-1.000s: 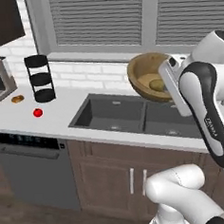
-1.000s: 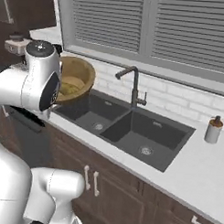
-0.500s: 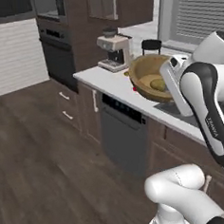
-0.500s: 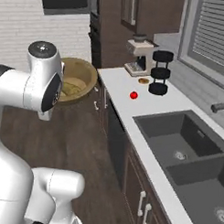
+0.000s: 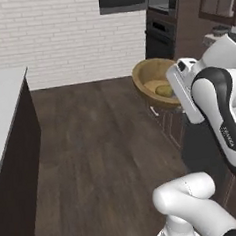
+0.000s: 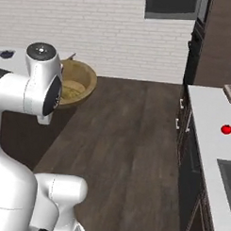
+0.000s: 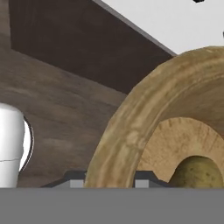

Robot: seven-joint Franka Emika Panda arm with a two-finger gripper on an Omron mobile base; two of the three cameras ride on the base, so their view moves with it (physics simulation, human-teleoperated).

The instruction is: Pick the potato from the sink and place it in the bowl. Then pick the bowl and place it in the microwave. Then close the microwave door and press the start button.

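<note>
With the base swinging away from the sink toward open floor, the gripper (image 7: 109, 179) is clenching the rim of the bowl (image 5: 152, 79), the potato (image 5: 164, 90) riding inside at the arm's 12 o'clock, microwave-bound.

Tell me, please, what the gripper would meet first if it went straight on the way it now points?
Probably the floor below; the bowl it carries, right ahead in the hand view, moves along with it, and so does the potato.
</note>
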